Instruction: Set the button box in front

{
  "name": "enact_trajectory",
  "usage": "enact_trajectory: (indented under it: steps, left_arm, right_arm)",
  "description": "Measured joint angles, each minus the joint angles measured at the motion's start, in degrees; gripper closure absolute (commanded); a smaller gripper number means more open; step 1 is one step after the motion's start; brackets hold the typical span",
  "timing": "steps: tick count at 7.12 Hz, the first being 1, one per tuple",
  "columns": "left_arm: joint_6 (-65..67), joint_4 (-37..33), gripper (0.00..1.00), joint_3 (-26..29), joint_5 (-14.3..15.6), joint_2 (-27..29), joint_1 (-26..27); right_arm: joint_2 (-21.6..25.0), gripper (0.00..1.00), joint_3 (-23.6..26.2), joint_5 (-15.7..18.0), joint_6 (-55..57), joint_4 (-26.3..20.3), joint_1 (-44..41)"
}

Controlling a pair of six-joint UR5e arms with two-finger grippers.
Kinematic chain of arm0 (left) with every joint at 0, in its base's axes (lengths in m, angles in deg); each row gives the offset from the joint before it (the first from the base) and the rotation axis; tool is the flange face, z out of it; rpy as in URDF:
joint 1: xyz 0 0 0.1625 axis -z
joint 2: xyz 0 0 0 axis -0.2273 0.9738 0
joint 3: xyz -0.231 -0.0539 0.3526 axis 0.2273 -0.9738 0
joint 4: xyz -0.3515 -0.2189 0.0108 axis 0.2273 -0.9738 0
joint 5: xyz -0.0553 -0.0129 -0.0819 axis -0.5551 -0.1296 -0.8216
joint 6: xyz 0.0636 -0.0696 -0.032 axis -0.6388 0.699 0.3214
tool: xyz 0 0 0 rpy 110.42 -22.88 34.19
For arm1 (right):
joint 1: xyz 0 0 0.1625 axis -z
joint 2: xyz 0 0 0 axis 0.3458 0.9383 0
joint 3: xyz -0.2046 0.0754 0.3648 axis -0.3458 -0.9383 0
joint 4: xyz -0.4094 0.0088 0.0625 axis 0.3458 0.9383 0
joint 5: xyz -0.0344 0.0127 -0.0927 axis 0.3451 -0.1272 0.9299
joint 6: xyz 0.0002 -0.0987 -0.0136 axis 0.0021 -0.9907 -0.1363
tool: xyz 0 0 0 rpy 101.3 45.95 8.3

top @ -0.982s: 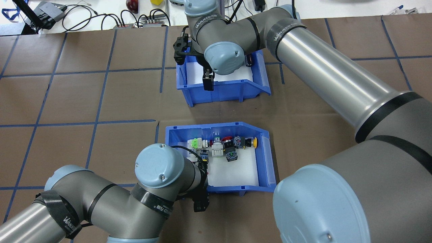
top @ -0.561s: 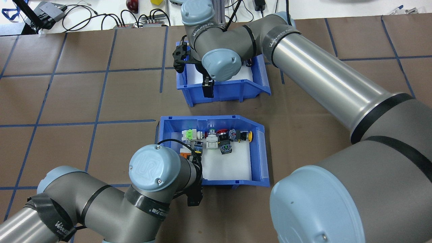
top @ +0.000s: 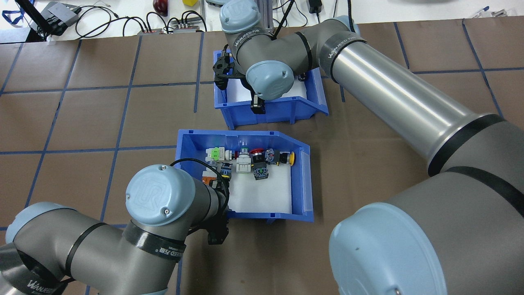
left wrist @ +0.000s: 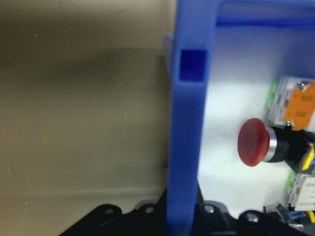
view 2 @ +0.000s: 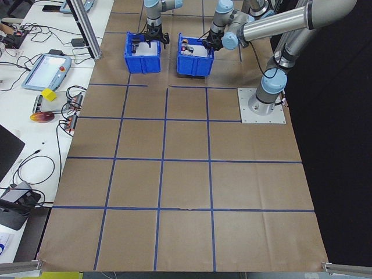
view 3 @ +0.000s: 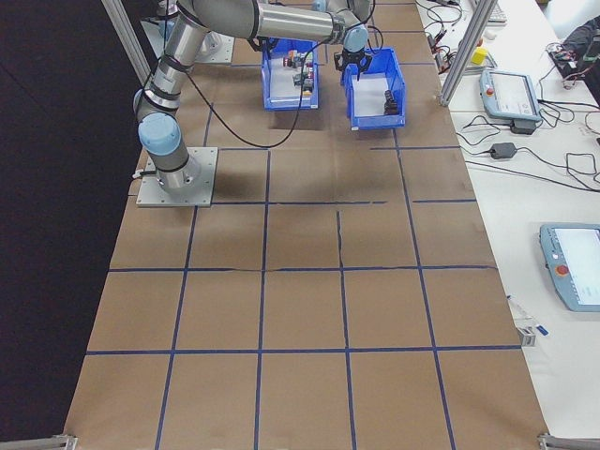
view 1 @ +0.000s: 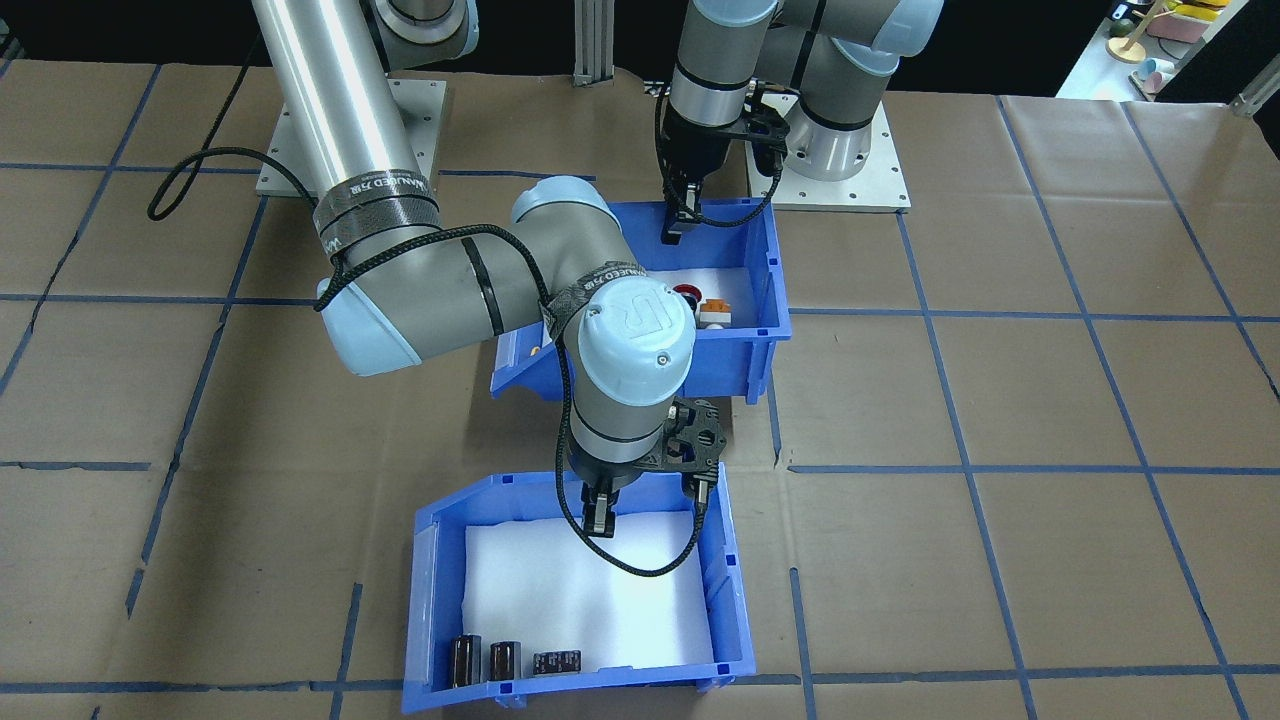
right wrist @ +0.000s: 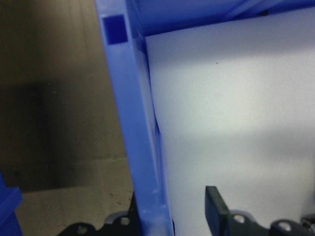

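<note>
The button box [top: 245, 135] is a blue bin with a white foam floor and several coloured push-buttons, among them a red mushroom head [top: 257, 152]. It sits mid-table, close to the second blue bin [top: 313, 92]. My left gripper [top: 219, 224] is shut on the button box's near side wall [left wrist: 187, 147], and the red button [left wrist: 253, 142] lies just inside. In the front-facing view, the left gripper [view 1: 678, 228] clamps the button box [view 1: 740, 365] at its robot-side edge. My right gripper [top: 257, 100] is closing on the second bin's wall [right wrist: 130, 123], with one finger [right wrist: 215, 206] over the foam.
The second bin [view 1: 430, 620] holds two dark cylinders [view 1: 465, 660] and a small black block [view 1: 557, 662] at its far end. Blue tape lines grid the brown table cover. Cables and devices [top: 61, 14] lie on the white bench beyond the far edge.
My left arm has dragged the button box to the robot's left and away from the robot, closer to the second bin. The right gripper shifted slightly at that bin's wall, and the bin stayed put.
</note>
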Motion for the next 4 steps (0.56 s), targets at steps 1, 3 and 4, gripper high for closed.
enact_trajectory:
  steps: [1, 3, 4]
  left_arm:
    - [-2.04, -2.23, 1.0, 0.15, 0.04, -1.41, -1.16]
    - [-5.85, -5.94, 1.0, 0.21, 0.09, -3.9, -3.64]
    - [-7.77, -7.43, 1.0, 0.2, 0.26, -4.96, -4.57]
  right_arm:
    - [0.13, 0.95, -0.2, 0.5, -0.05, 0.0, 0.02]
    - [0.73, 0.95, -2.8, 0.86, -0.79, -1.07, 0.85]
    - [1.33, 0.95, -4.41, 1.59, -2.96, -2.65, 2.2]
